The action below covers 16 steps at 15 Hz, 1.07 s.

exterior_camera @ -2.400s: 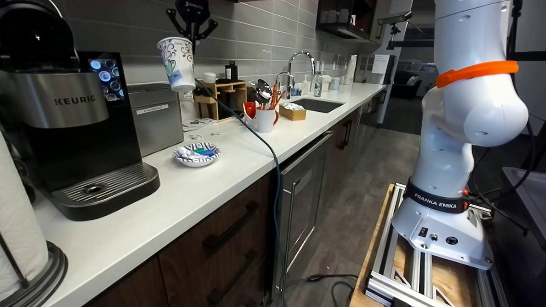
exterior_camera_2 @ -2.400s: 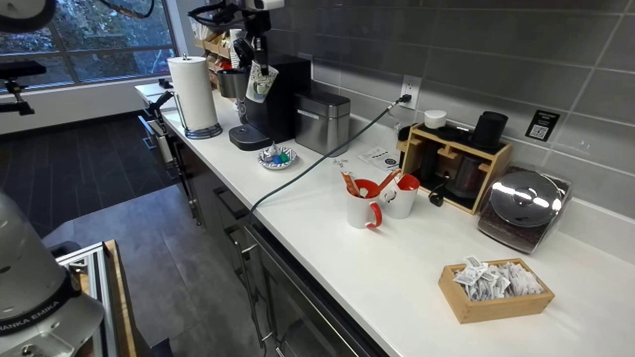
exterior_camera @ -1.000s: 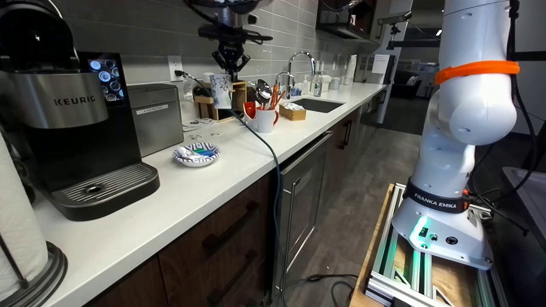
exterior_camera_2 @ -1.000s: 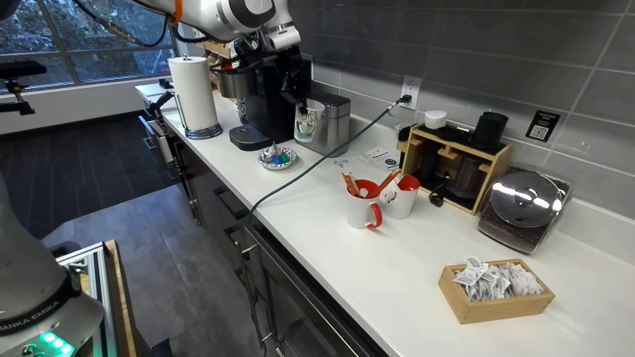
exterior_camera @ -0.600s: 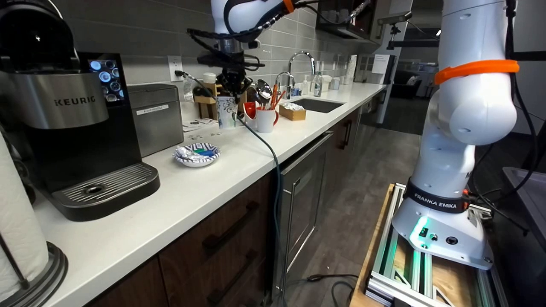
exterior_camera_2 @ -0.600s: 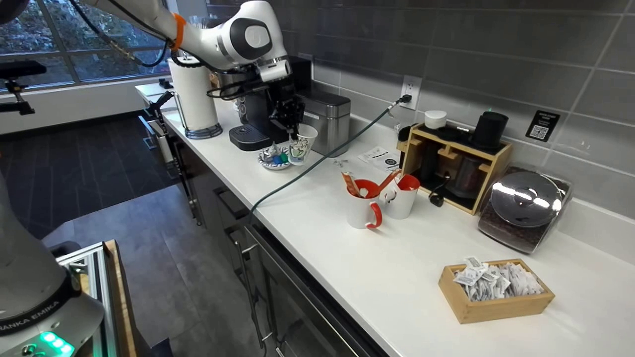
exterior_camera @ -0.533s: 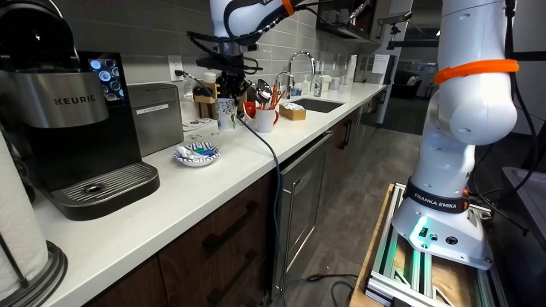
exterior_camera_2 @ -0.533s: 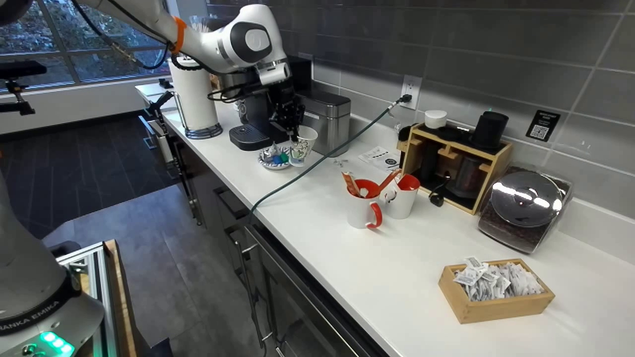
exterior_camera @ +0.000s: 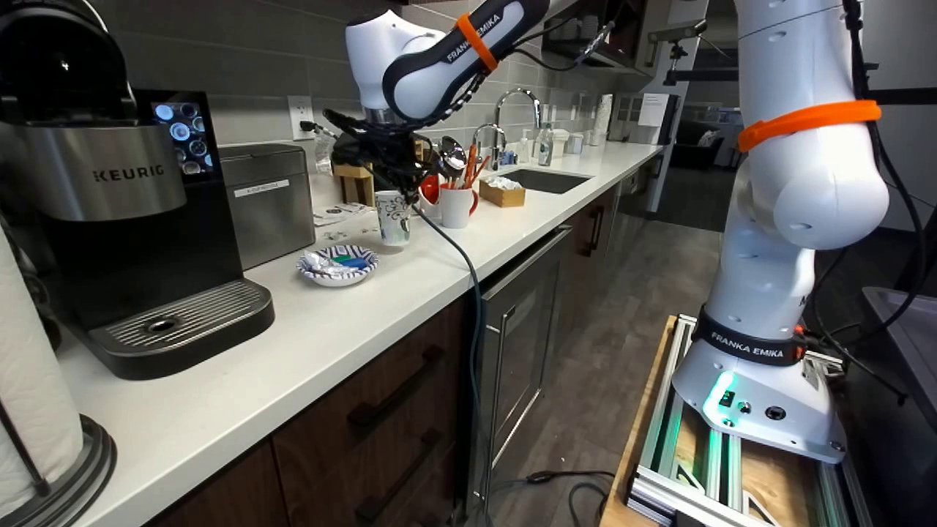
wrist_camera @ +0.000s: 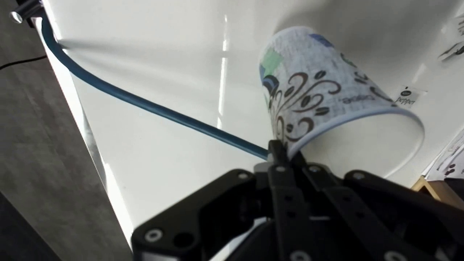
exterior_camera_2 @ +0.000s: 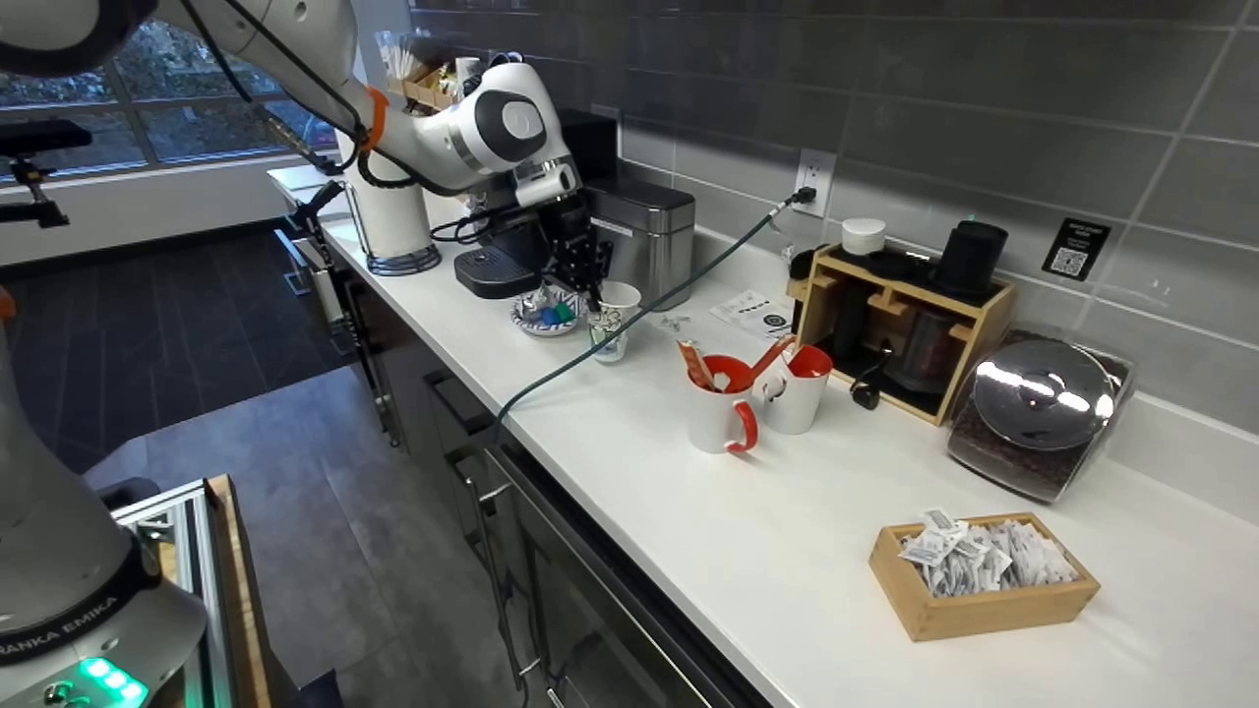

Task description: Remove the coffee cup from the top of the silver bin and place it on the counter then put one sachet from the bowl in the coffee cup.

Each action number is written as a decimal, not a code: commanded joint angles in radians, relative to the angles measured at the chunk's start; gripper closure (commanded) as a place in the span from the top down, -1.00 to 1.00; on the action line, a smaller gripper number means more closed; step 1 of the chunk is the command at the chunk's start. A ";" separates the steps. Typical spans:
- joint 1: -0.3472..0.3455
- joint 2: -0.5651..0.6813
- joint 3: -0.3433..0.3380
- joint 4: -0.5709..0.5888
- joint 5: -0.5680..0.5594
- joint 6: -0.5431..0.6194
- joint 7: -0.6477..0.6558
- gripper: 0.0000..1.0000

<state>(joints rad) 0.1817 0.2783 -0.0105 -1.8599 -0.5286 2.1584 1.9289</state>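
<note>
Cup (wrist_camera: 322, 90) off the bin (exterior_camera: 271, 208) but not yet let go on the desk (exterior_camera: 307, 322); second half left to do.
The gripper (wrist_camera: 288, 154) is clamped on the cup's rim, one finger inside and one outside, holding it nearly upright just beside the bowl (exterior_camera: 338, 280); whether the cup's base touches the desk, I cannot tell. Since the cup is well clear of the bin, which stands near the bowl, the removal looks done and the placing close to finished. Left, as I judge it: settle the cup, free the rim, pick one of the sachets (exterior_camera: 355, 262) lying in the bowl and drop it in. The wrist view shows no sachet in the visible part of the cup's inside; the bottom is hidden.
</note>
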 commanded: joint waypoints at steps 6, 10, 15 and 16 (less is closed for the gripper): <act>0.008 -0.087 0.018 -0.020 0.062 -0.059 -0.019 0.30; -0.050 -0.227 0.042 -0.064 0.268 -0.088 -0.278 0.91; -0.069 -0.354 0.057 -0.120 0.451 -0.092 -0.619 1.00; -0.061 -0.351 0.069 -0.114 0.472 -0.096 -0.662 1.00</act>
<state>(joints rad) 0.1233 -0.0246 0.0238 -1.9276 -0.1427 2.0716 1.3988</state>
